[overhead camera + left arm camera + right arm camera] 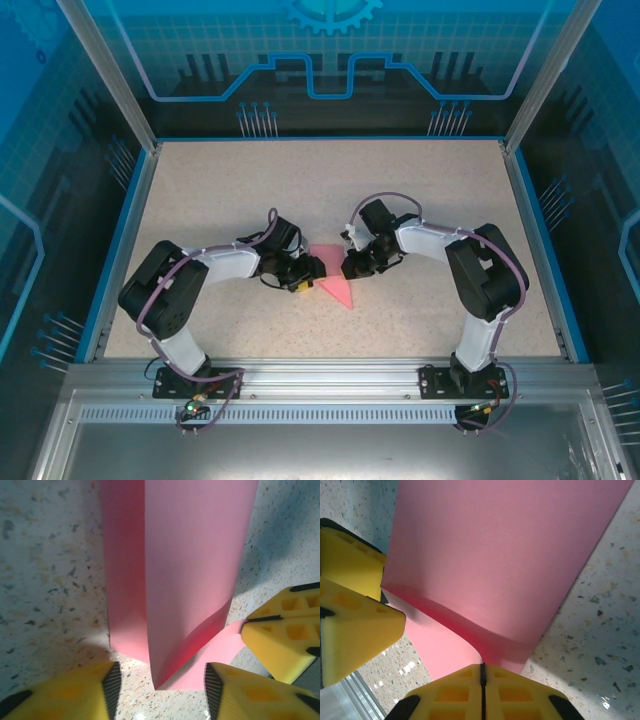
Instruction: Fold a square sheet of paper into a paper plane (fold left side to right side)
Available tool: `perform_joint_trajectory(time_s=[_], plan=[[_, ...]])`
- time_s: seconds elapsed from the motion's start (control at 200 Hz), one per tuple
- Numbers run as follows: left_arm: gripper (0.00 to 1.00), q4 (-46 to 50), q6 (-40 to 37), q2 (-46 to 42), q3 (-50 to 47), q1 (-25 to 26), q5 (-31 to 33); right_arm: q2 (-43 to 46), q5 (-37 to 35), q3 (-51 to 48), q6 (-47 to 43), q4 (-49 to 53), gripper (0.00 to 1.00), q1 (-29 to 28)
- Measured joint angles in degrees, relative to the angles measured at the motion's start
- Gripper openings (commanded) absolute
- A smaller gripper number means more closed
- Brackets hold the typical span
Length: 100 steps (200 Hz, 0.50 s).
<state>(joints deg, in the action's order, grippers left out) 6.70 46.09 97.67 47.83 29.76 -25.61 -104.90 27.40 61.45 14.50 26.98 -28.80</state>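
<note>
The pink sheet of paper (337, 287) lies on the table between my two grippers, folded into a pointed, paper plane shape. In the left wrist view the folded paper (190, 570) has one flap lifted, and its lower corner sits in the gap of my left gripper (160, 692), whose jaws stand apart without touching it. My right gripper (482, 672) is shut on the paper's raised edge (485, 580), which curls up off the lower layer. From above, the left gripper (308, 277) and the right gripper (352, 266) flank the paper closely.
The speckled tabletop (330, 180) is bounded by a blue rim and transparent enclosure walls (120, 120). The right gripper's yellow fingers (285, 630) sit close to my left fingers, and the left gripper's fingers (350, 605) crowd the left of the right wrist view.
</note>
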Motion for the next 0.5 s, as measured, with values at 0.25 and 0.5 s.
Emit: perform_joint_trajectory(time_s=[0.25, 0.5], plan=[[0.3, -1.09, 0.96, 0.0, 0.9, 0.11, -0.42, 3.1, -2.8, -1.11, -0.11, 0.28, 0.36, 0.0], [0.27, -1.11, 2.38, -0.11, 1.66, 0.11, -0.44, 15.65, -10.71, -4.87, -0.63, 0.46, 0.44, -1.01]])
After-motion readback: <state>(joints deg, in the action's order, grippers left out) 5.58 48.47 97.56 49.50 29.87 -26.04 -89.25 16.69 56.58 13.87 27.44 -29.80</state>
